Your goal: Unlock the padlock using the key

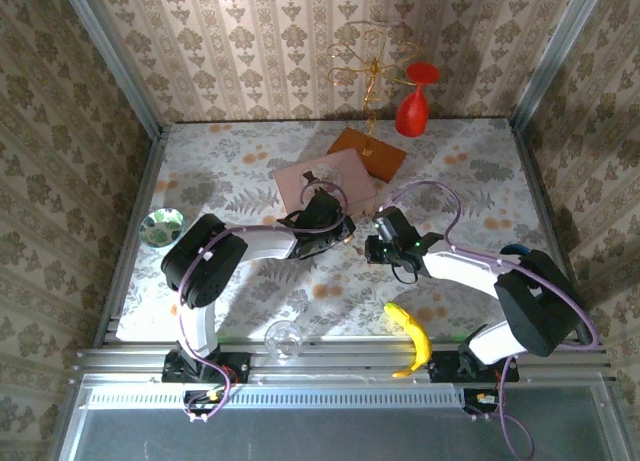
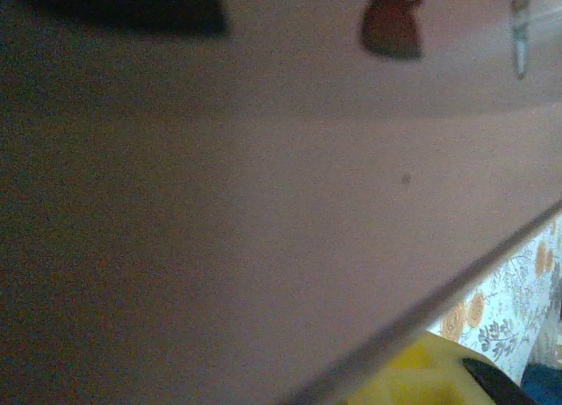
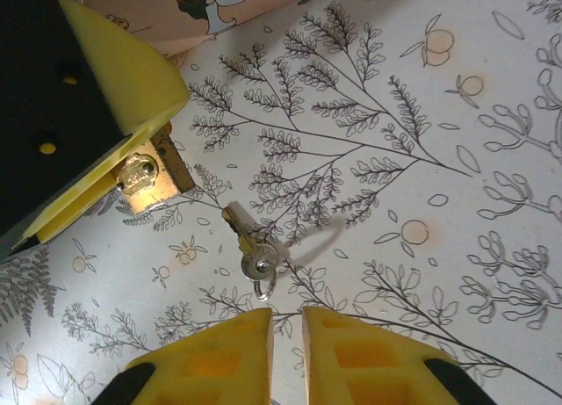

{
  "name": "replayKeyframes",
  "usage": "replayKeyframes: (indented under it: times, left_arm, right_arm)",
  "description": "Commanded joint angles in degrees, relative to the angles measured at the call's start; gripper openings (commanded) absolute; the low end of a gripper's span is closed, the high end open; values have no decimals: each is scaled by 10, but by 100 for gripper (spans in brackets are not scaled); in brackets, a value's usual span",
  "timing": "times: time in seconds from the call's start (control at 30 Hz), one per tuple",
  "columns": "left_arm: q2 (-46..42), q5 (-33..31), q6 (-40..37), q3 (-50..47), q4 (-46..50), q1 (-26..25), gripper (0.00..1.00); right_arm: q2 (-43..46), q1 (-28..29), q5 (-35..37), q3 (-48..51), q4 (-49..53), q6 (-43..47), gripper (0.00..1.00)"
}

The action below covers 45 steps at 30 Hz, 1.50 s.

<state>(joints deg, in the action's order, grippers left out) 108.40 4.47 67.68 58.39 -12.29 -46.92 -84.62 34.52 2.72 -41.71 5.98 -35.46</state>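
My left gripper (image 1: pixel 337 225) clamps the padlock (image 3: pixel 149 178) with its keyhole exposed for the key (image 3: pixel 250 247), which lies on the surface (image 3: pixel 439 115) before my barely parted, empty right gripper (image 3: pixel 288 335).

Brass padlock (image 3: pixel 151 178) largely hidden in right wrist view: just its keyhole end pokes out betw. the yellow fingers (image 3: pixel 123 80) of the left gripper (image 3: pixel 145 157), shackle and most of body covered. Top edge there crops pink box (image 3: pixel 132 14); in left wrist view its face is one close-up blur, printed pics unreadable, w/ a yellow finger (image 2: pixel 408 379) cut off at btm. Btm edge crops right gripper (image 3: pixel 286 321). From above, padlock and key (image 3: pixel 248 247) too small to make out betw. the two wrists.
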Motion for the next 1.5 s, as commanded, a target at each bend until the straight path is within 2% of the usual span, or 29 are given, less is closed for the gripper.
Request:
replayKeyframes:
  times: [0.0,0.17,0.43,0.5,0.7,0.83,1.27,1.33,1.47]
  left_arm:
    - [37,33,17,-15,48,-12,30]
    - [35,30,20,-22,44,-13,42]
    - [18,20,14,-32,45,-12,48]
    - [11,18,14,-38,45,-12,55]
    - [-15,10,11,-57,50,-9,85]
    - [-30,10,4,-66,54,-7,100]
    - [-60,-11,-18,-65,75,-7,100]
    - [-66,-15,-20,-67,77,-7,100]
    - [-84,-24,-24,-74,81,-6,100]
  right_arm:
    - [-21,10,24,-28,26,-24,19]
    - [-43,21,33,-47,38,-34,26]
    - [-68,25,28,-50,26,-51,26]
    - [-75,25,23,-50,17,-55,26]
    - [-103,25,3,-50,-16,-63,26]
    - [-115,25,-1,-52,-26,-68,26]
    - [-121,23,-7,-55,-39,-67,18]
    - [-117,23,-4,-53,-37,-67,15]
    - [-100,22,-3,-45,-37,-65,3]
